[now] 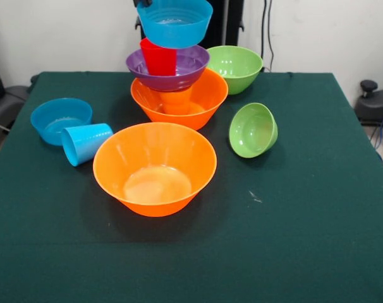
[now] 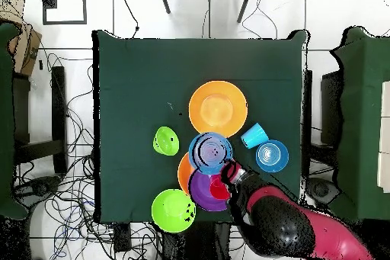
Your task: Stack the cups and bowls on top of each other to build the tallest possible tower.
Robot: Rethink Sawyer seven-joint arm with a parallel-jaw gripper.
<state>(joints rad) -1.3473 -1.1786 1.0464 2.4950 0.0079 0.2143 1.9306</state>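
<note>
No readable text, label, brand, number or sign anywhere in either view. Plain and unmarked: the bowls and cups, the green table cover (image 1: pixel 318 240), the wall behind.
</note>
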